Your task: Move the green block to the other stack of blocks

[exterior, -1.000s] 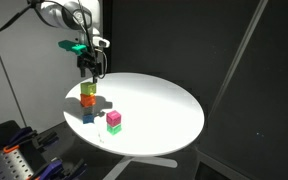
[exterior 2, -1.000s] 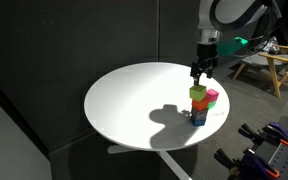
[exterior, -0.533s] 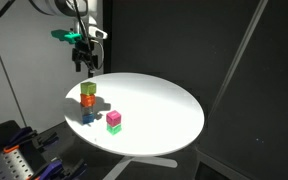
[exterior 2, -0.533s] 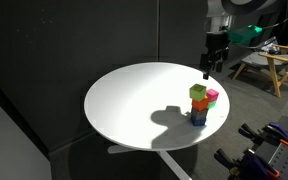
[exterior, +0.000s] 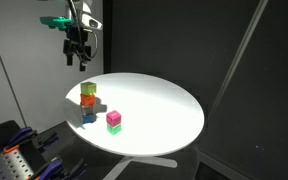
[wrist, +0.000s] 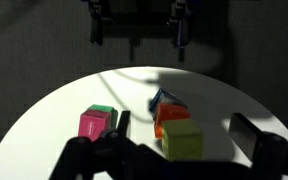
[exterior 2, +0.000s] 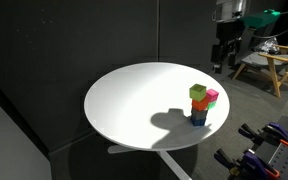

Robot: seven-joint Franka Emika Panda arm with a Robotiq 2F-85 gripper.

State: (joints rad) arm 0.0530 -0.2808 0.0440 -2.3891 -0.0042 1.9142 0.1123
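Note:
The pale yellow-green block [exterior: 89, 89] sits on top of the other stack, on the orange cube [exterior: 89, 100], which rests on the blue cube [exterior: 89, 114]. The same pile shows in the other exterior view [exterior 2: 198, 93] and in the wrist view [wrist: 182, 138]. The magenta cube [exterior: 114, 119] sits on a deeper green block beside the pile. My gripper [exterior: 79, 60] hangs open and empty well above the stack, clear of it; it also shows in an exterior view [exterior 2: 224, 62].
The blocks stand near the rim of a round white table [exterior: 159, 105], also seen in an exterior view [exterior 2: 134, 100]. A wooden armchair [exterior 2: 269, 62] and tool racks [exterior: 14, 160] stand beyond the table. Black curtains lie behind.
My gripper has risen and moved sideways from just above the yellow-green block to well above it. The block has stayed on the orange-and-blue pile.

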